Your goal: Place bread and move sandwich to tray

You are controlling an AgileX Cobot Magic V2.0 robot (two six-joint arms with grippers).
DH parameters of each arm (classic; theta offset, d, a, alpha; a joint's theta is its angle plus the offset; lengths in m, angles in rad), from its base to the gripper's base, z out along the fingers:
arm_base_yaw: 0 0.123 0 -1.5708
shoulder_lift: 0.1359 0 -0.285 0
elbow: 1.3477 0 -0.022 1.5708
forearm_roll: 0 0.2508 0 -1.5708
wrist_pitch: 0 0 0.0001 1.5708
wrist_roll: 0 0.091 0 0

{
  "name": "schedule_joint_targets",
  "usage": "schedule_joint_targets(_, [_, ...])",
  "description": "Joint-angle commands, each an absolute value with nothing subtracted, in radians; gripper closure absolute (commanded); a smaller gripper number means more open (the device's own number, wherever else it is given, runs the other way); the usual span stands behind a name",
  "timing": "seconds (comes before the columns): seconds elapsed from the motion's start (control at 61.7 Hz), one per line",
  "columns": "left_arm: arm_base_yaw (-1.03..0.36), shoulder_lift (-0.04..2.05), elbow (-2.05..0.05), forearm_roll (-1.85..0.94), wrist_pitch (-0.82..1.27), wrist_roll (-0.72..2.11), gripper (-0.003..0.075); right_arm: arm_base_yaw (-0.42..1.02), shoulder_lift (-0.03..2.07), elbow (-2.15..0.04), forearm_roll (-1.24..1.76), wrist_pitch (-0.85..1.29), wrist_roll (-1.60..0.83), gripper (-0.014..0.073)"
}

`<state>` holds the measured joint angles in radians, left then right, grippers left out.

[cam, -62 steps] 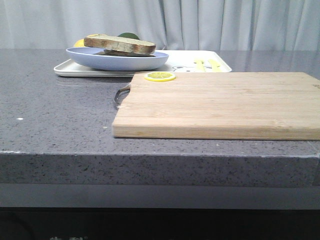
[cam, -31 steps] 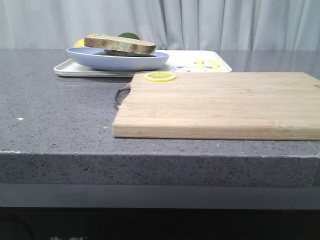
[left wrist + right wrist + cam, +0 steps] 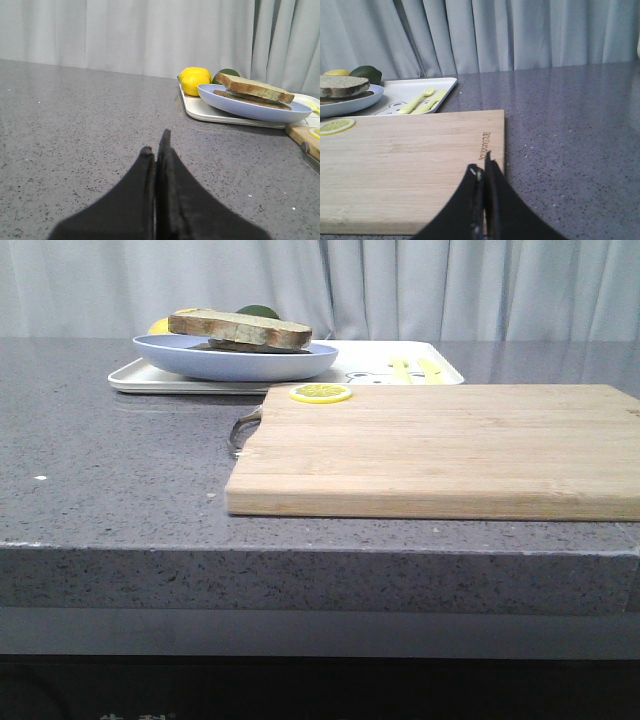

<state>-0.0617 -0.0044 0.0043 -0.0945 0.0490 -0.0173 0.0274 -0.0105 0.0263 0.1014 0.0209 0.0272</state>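
A grey counter (image 3: 120, 470) before curtains carries a board (image 3: 440, 445), then the tray (image 3: 150, 380) bearing the plate (image 3: 235, 362) with the sandwich (image 3: 238, 330). Both the left gripper (image 3: 156, 150) and right gripper (image 3: 482, 170) hang closed, empty. With the work seemingly finished, keep the arms clear.

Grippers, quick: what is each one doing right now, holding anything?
Left gripper: closed, holding nothing, over bare countertop.
Right gripper: closed, holding nothing, in front of the cutting board.

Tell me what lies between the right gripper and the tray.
In the right wrist view, the wooden cutting board fills the stretch from the right gripper to the tray, with a lemon slice at its far corner.
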Motion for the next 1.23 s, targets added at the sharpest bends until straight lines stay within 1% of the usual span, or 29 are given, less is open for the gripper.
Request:
schedule_joint_targets(0.0, [-0.063, -0.026, 0.006, -0.095, -0.036, -0.022, 0.0741, -0.003, -0.029, 0.025, 0.071, -0.057, 0.04, 0.0661])
schedule_joint_targets(0.097, [-0.063, -0.026, 0.006, -0.095, -0.036, -0.022, 0.0741, -0.036, -0.029, 0.025, 0.071, -0.058, 0.039, 0.0661])
schedule_joint_targets(1.216, [-0.063, -0.026, 0.006, -0.095, -0.036, -0.022, 0.0741, -0.033, -0.028, 0.025, 0.056, -0.051, 0.027, 0.0661])
